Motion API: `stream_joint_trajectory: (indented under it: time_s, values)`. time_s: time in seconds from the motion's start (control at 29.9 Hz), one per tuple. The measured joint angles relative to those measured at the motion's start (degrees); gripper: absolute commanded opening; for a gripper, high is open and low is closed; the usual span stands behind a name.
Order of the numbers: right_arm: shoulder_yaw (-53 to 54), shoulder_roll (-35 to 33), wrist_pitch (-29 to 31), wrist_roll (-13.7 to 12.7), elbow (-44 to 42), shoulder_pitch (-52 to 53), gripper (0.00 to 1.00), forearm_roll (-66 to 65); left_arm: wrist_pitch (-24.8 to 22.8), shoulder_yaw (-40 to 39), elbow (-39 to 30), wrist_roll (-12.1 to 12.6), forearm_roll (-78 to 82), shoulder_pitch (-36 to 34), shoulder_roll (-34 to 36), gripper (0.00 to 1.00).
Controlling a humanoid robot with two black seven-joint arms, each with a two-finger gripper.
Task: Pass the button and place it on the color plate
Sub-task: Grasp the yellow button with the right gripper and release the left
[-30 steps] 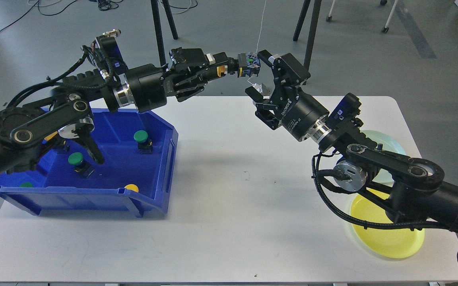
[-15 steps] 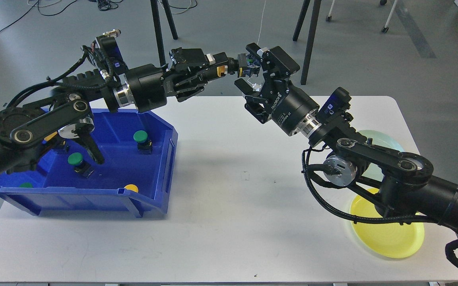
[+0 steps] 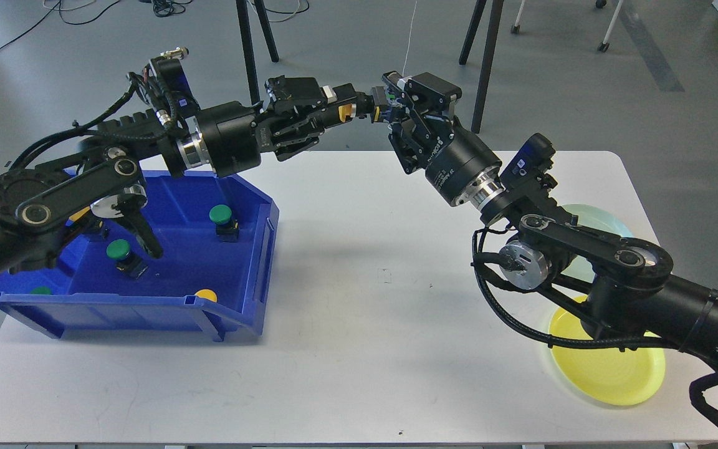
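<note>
Holding a button [image 3: 387, 101] aloft at the far middle of the scene, above the far edge of the white table [image 3: 359, 324]: left gripper [image 3: 376, 107] clamped on its yellow cap, partly showing.
Meeting it from the right: right gripper [image 3: 398, 106], fingers drawn in around the same button; whether already pinching or merely enclosing, impossible to tell at this size.
Handling, as a judgement: appearing small, light, rigid plastic, unlikely to crush; smooth rounded cap probably slippery, so gripping best across the squarer dark base, clear of the other fingers.
Lying in the blue bin [image 3: 244, 312] at left: green-capped buttons [image 3: 221, 215] and a yellow one [image 3: 205, 294].
Waiting at near right: yellow plate [image 3: 621, 380]; behind it, a pale green plate [image 3: 605, 221], both partly hidden by the arm.
Reading one marking only: white lettering on the right gripper's housing, seemingly "ROBOTIQ", tilted and small; nothing else legible.
</note>
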Motion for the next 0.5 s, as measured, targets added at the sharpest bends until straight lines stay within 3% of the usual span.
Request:
stream_joint_trajectory:
  time_s: [0.17, 0.23, 0.33, 0.5]
  values:
    - [0.0, 0.4, -0.1, 0.0, 0.0, -0.1, 0.0, 0.1, 0.0, 0.0, 0.0, 0.0, 0.0, 0.0, 0.0, 0.13]
    - [0.1, 0.6, -0.2, 0.0, 0.0, -0.1, 0.0, 0.2, 0.0, 0.0, 0.0, 0.0, -0.1, 0.0, 0.0, 0.43]
    - [0.2, 0.7, -0.6, 0.0, 0.0, -0.1, 0.0, 0.3, 0.0, 0.0, 0.0, 0.0, -0.3, 0.0, -0.1, 0.74]
    - [0.1, 0.7, -1.0, -0.1, 0.0, -0.1, 0.0, 0.4, 0.0, -0.3, -0.1, 0.0, -2.0, 0.3, 0.0, 0.87]
